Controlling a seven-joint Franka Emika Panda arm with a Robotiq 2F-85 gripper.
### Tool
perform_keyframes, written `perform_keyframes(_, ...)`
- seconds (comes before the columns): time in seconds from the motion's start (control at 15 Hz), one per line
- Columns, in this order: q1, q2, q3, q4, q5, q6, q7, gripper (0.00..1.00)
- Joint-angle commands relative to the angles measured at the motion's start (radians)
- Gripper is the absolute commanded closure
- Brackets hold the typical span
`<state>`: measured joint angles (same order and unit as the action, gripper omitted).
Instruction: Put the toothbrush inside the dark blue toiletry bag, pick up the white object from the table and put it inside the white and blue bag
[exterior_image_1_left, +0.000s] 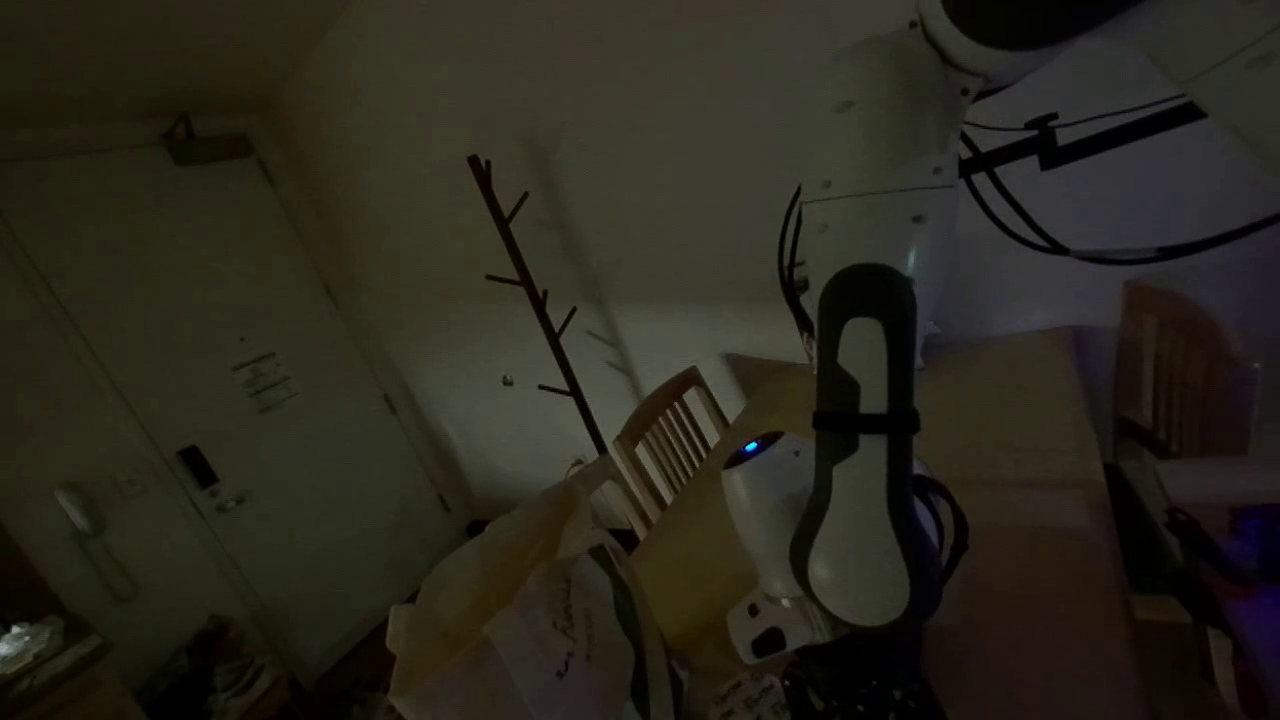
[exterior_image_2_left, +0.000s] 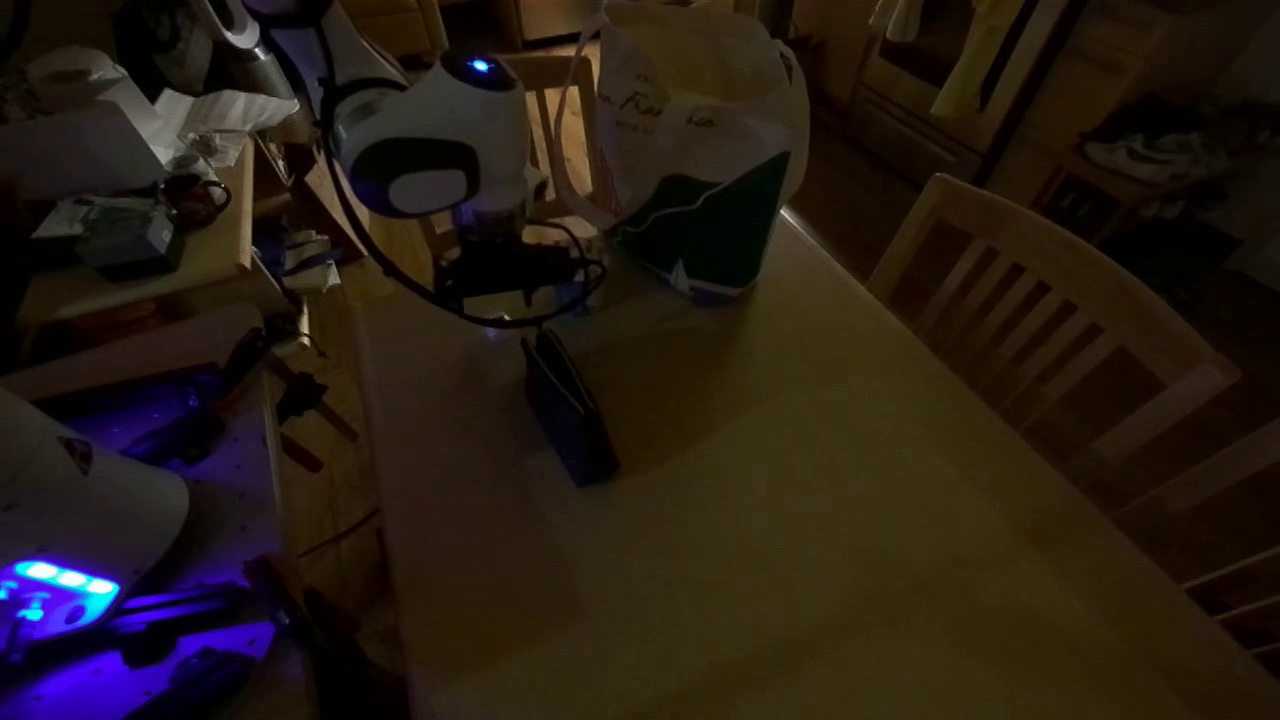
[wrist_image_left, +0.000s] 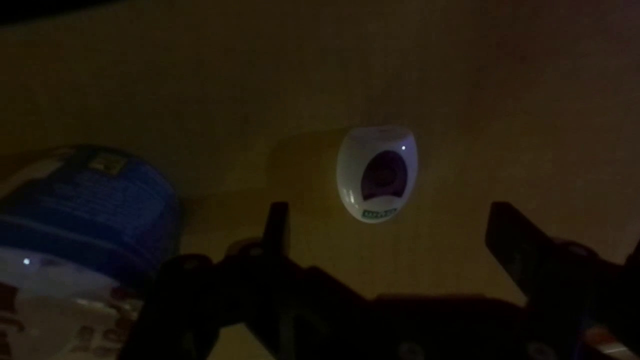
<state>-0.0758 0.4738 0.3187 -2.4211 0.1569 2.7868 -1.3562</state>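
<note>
One white object (wrist_image_left: 377, 172): smooth, rounded, glossy, on the table (wrist_image_left: 310, 75) ahead of my pincer (wrist_image_left: 390, 215); its green mark is hard to read.
Pincer: two black fingers (wrist_image_left: 278, 225) spread wide, holding nothing.
Blue-and-white item (wrist_image_left: 100, 210): one, curved, cut off at the wrist view's left edge.
Dark blue toiletry bag (exterior_image_2_left: 568, 415): one, oblong, on the table; its inside is too dark to make out.
Tall bag (exterior_image_2_left: 660, 150): one, creased, white and dark green, in both exterior views.

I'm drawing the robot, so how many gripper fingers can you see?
2, in the wrist view: the picture-left finger and the picture-right finger, spread apart. No third finger shows.
</note>
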Motion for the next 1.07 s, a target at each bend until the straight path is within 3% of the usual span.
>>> perform_keyframes(0.0, 0.024, 0.014, -0.018, 0.012, -0.037, 0.004, 0.087, 0.00)
perform_keyframes(0.33, 0.005, 0.034, 0.008, 0.034, -0.026, -0.016, 0.092, 0.00)
perform_keyframes(0.87, 0.045, 0.054, -0.058, 0.038, -0.122, -0.072, 0.163, 0.00)
perform_keyframes(0.93, 0.044, 0.060, -0.061, 0.044, -0.133, -0.081, 0.163, 0.25)
perform_keyframes(1.0, 0.046, 0.064, -0.064, 0.049, -0.143, -0.087, 0.162, 0.27)
